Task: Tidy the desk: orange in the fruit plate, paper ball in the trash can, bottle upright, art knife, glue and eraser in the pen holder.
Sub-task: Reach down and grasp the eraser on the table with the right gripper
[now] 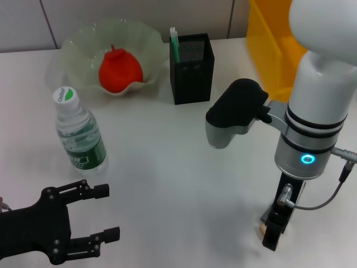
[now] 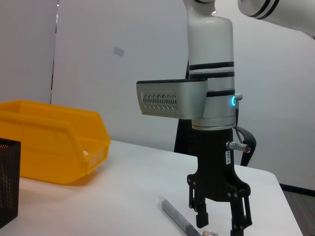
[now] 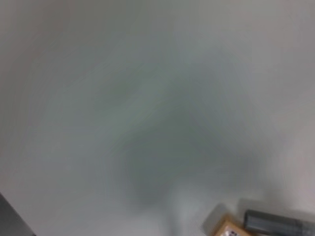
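Nearest the head camera, the left gripper point(image 1: 109, 213) idles with fingers apart at seven o'clock, while at four o'clock the right gripper point(image 2: 219, 219), fingers spread, should descend squarely over the eraser point(image 2: 209, 233) before closing.

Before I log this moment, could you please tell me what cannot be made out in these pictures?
- Small beige eraser: head view, mostly hidden by the right gripper; cut off by the edge in both wrist views.
- Grey art knife: mostly hidden in the head view, partly cut off in both wrist views.
- Inside of the yellow plastic trash can: blocked by the right arm, so the paper ball is mostly unseen.
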You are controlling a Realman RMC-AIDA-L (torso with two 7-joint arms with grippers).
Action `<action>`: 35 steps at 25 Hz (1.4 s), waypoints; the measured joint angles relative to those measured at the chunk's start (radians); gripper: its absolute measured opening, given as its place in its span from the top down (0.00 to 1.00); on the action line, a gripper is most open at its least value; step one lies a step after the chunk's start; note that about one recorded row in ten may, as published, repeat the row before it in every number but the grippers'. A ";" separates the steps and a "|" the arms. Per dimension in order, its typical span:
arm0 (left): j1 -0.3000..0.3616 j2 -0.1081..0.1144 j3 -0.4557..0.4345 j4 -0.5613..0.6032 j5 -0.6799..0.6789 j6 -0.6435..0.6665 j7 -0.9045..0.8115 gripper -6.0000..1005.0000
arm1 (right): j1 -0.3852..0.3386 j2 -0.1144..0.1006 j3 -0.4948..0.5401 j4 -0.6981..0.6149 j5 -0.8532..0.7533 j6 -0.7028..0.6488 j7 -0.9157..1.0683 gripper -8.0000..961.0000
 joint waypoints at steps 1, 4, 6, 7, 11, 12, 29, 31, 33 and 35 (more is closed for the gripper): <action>0.000 0.000 0.000 0.000 0.000 0.000 0.000 0.22 | 0.000 0.000 -0.002 0.000 0.005 0.000 0.000 0.23; 0.001 0.000 0.000 0.000 0.000 0.000 0.000 0.22 | 0.000 0.000 -0.022 0.000 0.010 0.007 0.006 0.23; 0.002 0.000 0.000 0.000 0.000 0.000 0.001 0.22 | 0.001 0.000 -0.034 0.000 0.011 0.014 0.011 0.23; 0.003 0.000 0.000 0.000 0.000 0.000 0.001 0.22 | 0.001 0.000 -0.036 0.000 0.011 0.017 0.013 0.23; 0.004 0.000 0.001 0.000 -0.001 0.000 0.002 0.22 | 0.004 0.000 -0.046 0.000 0.010 0.024 0.025 0.23; 0.004 0.000 0.001 0.000 -0.001 0.000 0.003 0.22 | 0.004 0.000 -0.047 -0.002 0.009 0.025 0.028 0.23; 0.012 0.000 0.002 0.000 -0.005 0.007 0.003 0.22 | 0.005 0.000 -0.087 0.005 0.004 0.039 0.037 0.26; 0.012 0.000 0.002 0.000 -0.006 0.007 0.003 0.22 | 0.004 0.000 -0.090 0.002 0.004 0.039 0.037 0.34; 0.012 0.000 0.002 0.000 -0.006 0.008 0.003 0.22 | 0.002 0.000 -0.096 -0.002 0.004 0.042 0.041 0.43; 0.012 0.000 0.004 0.000 -0.006 0.009 0.003 0.22 | 0.003 0.000 -0.112 -0.003 0.003 0.047 0.052 0.51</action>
